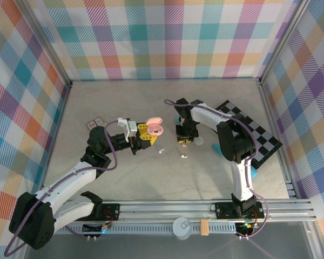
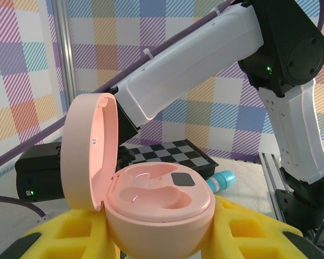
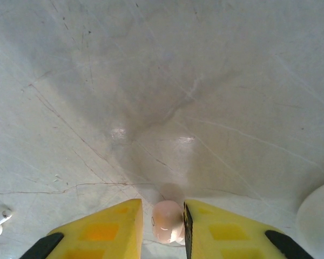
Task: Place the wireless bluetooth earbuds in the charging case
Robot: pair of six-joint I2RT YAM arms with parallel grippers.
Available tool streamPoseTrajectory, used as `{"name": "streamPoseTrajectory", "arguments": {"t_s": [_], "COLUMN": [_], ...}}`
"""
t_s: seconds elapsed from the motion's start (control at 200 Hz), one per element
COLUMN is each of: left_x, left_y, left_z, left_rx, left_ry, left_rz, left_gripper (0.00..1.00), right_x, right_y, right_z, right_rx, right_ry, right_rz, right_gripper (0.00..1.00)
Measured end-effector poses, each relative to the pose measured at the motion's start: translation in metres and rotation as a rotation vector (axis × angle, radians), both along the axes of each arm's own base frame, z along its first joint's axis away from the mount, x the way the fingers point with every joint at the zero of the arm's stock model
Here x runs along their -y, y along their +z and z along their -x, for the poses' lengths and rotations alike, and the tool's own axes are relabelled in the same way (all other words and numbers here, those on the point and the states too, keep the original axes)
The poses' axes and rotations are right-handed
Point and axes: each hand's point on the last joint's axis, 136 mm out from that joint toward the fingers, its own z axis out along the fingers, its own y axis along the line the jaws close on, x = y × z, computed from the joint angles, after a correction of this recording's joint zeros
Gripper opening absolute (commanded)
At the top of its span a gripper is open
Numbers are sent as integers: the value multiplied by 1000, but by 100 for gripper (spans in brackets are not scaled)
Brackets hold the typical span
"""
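The left arm (image 1: 70, 183) reaches from the near-left corner toward mid-bench, forearm raised well above the bench and gripper nearly level. Its left claw (image 2: 156, 240) is clamped on the pink case (image 2: 162, 202), one yellow foam-like pad on each side of the rounded base. The case sits upright and open, its lid tipped up on the hinge side. The moulded wells inside are smooth and glossy, with a dark square patch in the tray.

The right arm (image 1: 235, 143) rises from its base, folds at the elbow and reaches left, wrist pointing down at the bench (image 3: 162, 81). The right claw (image 3: 163, 229) is drawn narrow around a pink earbud (image 3: 167, 220), which lies between the two yellow pads just right of the case. The right pad meets the earbud, while a sliver of bench shows beside the left one, so I cannot tell whether it is truly pinched.

Two white earbuds (image 1: 161, 150) (image 1: 182, 156) lie on the bench between the claws, apart from each other. A white rounded case (image 3: 319, 216) sits just right of the right claw. A teal tube (image 2: 221, 181) lies behind the pink case, near a checkerboard (image 1: 254, 132) at the right. The bench is pale, shiny and scratched.
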Motion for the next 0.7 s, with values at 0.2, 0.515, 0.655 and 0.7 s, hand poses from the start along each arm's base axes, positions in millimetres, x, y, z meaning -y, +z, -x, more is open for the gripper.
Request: {"name": "streamPoseTrajectory", "arguments": {"t_s": [0.2, 0.515, 0.655, 0.7], "left_x": [0, 1, 1, 1], "left_y": [-2, -2, -2, -2], "left_z": [-1, -1, -1, -1], "left_rx": [-5, -7, -7, -7], "left_ry": [0, 0, 0, 0], "left_rz": [-2, -3, -3, -3], "left_gripper": [25, 25, 25, 25], "right_x": [1, 1, 1, 1], "right_y": [-3, -8, -8, -8], "right_z": [2, 3, 3, 3], "right_rx": [-9, -21, -21, -21], "right_ry": [0, 0, 1, 1], "right_rz": [3, 10, 10, 10], "right_gripper": [24, 23, 18, 17]}}
